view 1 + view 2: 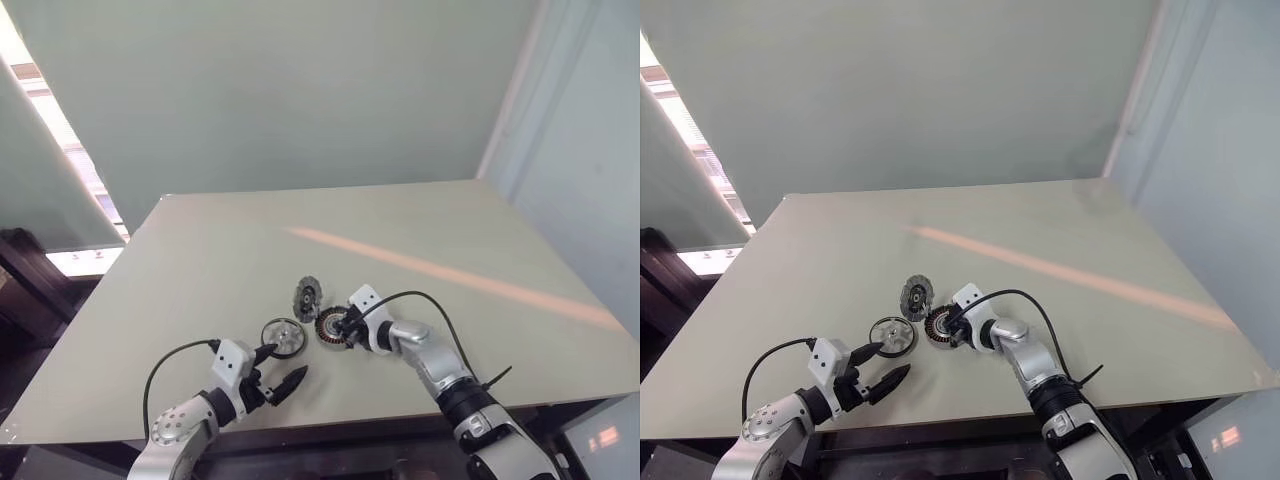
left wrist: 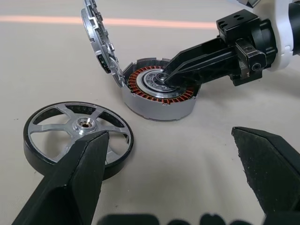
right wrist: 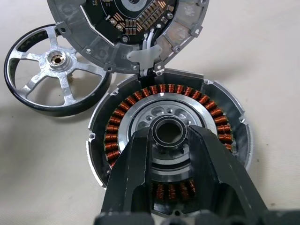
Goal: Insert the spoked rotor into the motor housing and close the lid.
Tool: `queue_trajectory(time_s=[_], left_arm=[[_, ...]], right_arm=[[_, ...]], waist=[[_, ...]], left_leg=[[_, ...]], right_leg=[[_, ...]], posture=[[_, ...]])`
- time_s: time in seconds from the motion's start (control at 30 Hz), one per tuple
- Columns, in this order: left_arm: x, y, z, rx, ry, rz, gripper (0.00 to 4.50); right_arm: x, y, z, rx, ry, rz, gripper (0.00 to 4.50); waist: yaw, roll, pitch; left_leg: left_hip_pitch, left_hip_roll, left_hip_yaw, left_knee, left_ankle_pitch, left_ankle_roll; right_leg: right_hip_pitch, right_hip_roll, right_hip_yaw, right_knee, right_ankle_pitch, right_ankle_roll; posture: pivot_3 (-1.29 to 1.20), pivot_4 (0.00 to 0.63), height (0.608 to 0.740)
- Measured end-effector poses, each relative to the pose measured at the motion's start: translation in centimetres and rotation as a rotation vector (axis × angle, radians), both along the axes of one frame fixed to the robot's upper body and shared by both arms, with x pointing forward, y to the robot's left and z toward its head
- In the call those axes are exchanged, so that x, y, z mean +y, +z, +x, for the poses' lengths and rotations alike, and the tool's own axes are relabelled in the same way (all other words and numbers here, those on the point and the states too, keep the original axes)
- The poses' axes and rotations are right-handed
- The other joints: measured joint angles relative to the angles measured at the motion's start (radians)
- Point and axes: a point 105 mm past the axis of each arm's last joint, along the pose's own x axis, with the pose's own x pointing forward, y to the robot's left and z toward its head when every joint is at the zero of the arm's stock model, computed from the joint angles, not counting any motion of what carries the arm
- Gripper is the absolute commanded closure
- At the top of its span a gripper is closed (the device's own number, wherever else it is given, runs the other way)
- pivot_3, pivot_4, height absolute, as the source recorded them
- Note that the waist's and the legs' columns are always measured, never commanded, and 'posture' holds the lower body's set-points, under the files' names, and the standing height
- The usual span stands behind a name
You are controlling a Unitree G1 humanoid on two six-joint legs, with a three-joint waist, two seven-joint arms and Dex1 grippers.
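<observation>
Motor housing [image 3: 168, 154] flat on the table [image 1: 200, 270], open, its ring of copper windings bare around a silver-grey centre with a raised hub ring. No rotor seated inside. Lid [image 3: 126, 33] standing tilted up at the housing's far edge, joined there by a small pale tab, inner face with circuit parts turned toward the right wrist camera. Spoked rotor [image 2: 77, 138] lying flat on the table just beside the housing, on the robot's left of it, apart from it by a narrow strip of tabletop.

Right gripper [image 3: 169, 140] reaching over the housing from the right, its two black fingers partly closed, one on each side of the central hub ring and pressed close to it; whether truly clamped, not certain. Left gripper [image 2: 168, 154] low over the near table, fingers spread wide with nothing between them, one fingertip [image 2: 93, 145] overlapping the rotor's near rim in the left wrist view; touching or hovering just above, hard to tell.

From the head views: three small round parts clustered near the table's front middle, lid farthest, rotor left, housing right. Windings, spokes and the lid's tab plain from the wrist views alone.

Broad bare tabletop behind and to both sides of the cluster, crossed by a pale orange streak [image 1: 440, 270]. Front edge close behind both grippers.
</observation>
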Motion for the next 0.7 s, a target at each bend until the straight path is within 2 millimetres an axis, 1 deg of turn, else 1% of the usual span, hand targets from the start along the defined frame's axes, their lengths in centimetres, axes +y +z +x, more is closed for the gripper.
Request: queue_trajectory(time_s=[0.47, 0.7], left_arm=[[0.73, 0.20, 0.21, -0.009, 0.033, 0.009, 0.00], [0.73, 0.34, 0.00, -0.013, 0.035, 0.010, 0.00]], right_arm=[[0.37, -0.14, 0.16, -0.010, 0.011, -0.008, 3.70], [0.38, -0.25, 0.15, -0.007, 0.021, -0.010, 3.70]], waist=[[-0.001, 0.000, 0.000], [-0.001, 0.000, 0.000]], left_leg=[[0.000, 0.001, 0.001, 0.000, 0.000, 0.000], [0.000, 0.002, 0.001, 0.000, 0.000, 0.000]], right_leg=[[0.000, 0.001, 0.000, 0.000, 0.000, 0.000], [0.000, 0.002, 0.000, 0.000, 0.000, -0.001]], posture=[[0.00, 0.000, 0.740], [0.00, 0.000, 0.740]])
